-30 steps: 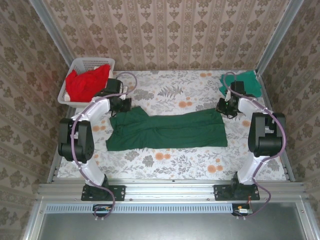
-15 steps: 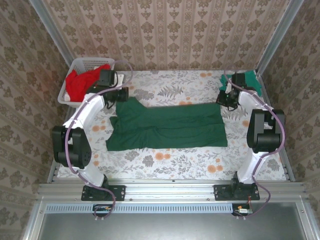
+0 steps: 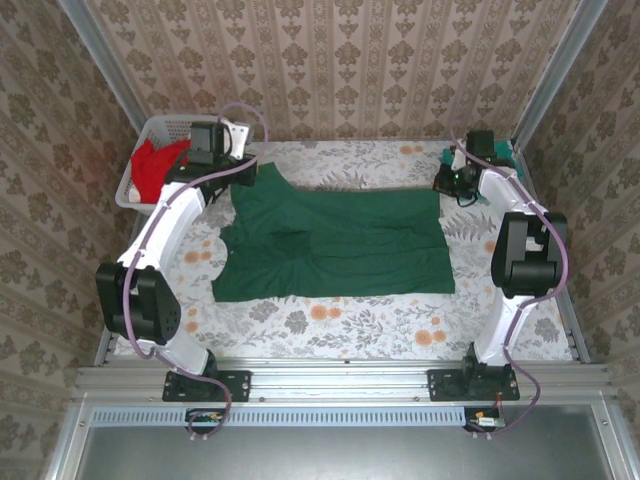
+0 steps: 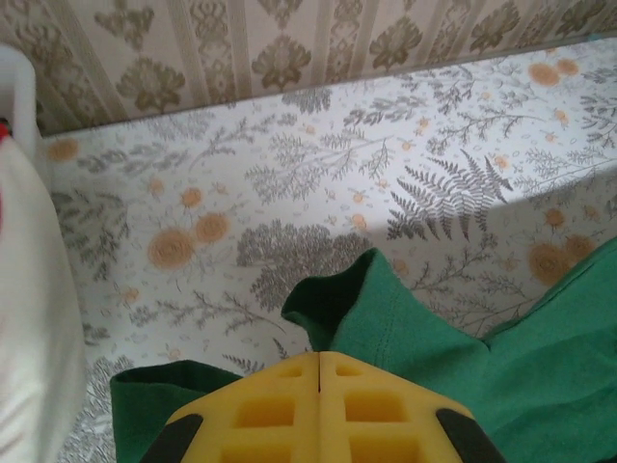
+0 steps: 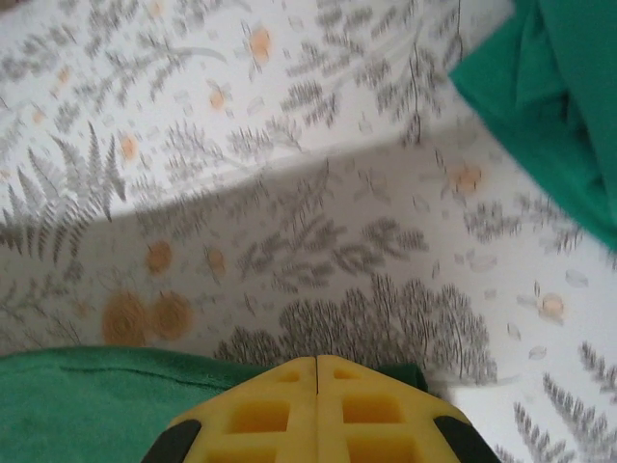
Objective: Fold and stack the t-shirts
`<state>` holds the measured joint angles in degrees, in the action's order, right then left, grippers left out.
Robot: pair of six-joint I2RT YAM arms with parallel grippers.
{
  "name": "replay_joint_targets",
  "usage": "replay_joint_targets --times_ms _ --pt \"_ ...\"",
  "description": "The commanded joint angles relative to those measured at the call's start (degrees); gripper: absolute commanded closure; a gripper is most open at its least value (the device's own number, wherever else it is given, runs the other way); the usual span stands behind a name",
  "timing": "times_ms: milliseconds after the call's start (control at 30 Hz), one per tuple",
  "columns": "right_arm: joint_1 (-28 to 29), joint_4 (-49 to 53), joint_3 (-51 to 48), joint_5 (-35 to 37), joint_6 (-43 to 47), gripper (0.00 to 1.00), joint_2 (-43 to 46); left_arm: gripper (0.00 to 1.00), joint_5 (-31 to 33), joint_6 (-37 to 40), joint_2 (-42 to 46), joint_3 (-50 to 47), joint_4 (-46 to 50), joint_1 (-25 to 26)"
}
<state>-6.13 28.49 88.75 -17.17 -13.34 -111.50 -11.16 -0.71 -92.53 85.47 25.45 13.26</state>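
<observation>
- My left end effector (image 4: pixel 319 359) is pinched fully shut on the far-left edge of the dark green t-shirt (image 3: pixel 335 245). My right end effector (image 5: pixel 317 363) is likewise shut on its far-right corner.
- Versus one second ago: both arms reach farther back, and the shirt's far edge is drawn toward the wall, and lifted higher above the tabletop (image 3: pixel 330 325).
- Teal t-shirt (image 5: pixel 559 96) sits at the far-right corner; red t-shirts (image 3: pixel 150 170) sit in the white basket (image 3: pixel 180 125).
</observation>
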Motion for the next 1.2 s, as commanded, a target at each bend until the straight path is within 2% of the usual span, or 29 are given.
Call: replay_joint_targets --times_ms 0,133,233,367,567,633,833,900,1000,1167 --pt "-0.45 1.92 3.19 -0.44 0.82 1.0 -2.74 1.0 1.3 3.87 -2.76 3.77 -3.32 -0.34" --pt "-0.89 3.91 5.88 -1.36 0.82 1.0 -4.61 1.0 -0.78 3.98 -7.26 9.21 -0.93 -0.25" --pt "-0.9 4.89 5.96 -1.82 1.56 1.0 -4.1 1.0 -1.31 3.96 -5.59 6.21 -1.65 0.1" --pt "-1.07 4.73 2.31 -2.85 2.49 1.0 -0.38 1.0 -0.26 1.84 3.78 -3.96 -3.88 0.83" --pt "-1.32 -0.19 -9.97 -3.72 1.59 1.0 7.22 1.0 7.27 -2.31 21.78 -22.73 -5.45 5.31" --pt "-1.41 -0.85 -13.23 -2.76 1.47 1.0 8.35 1.0 10.04 -4.04 25.78 -27.42 -5.5 6.68" --pt "-3.91 -4.9 -21.75 -2.64 -0.82 1.0 11.63 1.0 10.56 -9.2 34.58 -40.08 -7.03 8.32" --pt "-4.83 -4.93 -20.7 -3.56 -2.83 1.0 11.03 1.0 11.15 -9.87 34.27 -41.99 -8.51 8.44" --pt "-4.81 -5.84 -15.49 -6.08 -5.79 1.0 8.99 1.0 12.9 -9.23 28.88 -38.12 -10.91 8.29" --pt "-4.49 -5.53 -4.32 -3.41 -7.57 1.0 3.73 1.0 13.83 -2.99 12.04 -18.91 -12.07 6.97"
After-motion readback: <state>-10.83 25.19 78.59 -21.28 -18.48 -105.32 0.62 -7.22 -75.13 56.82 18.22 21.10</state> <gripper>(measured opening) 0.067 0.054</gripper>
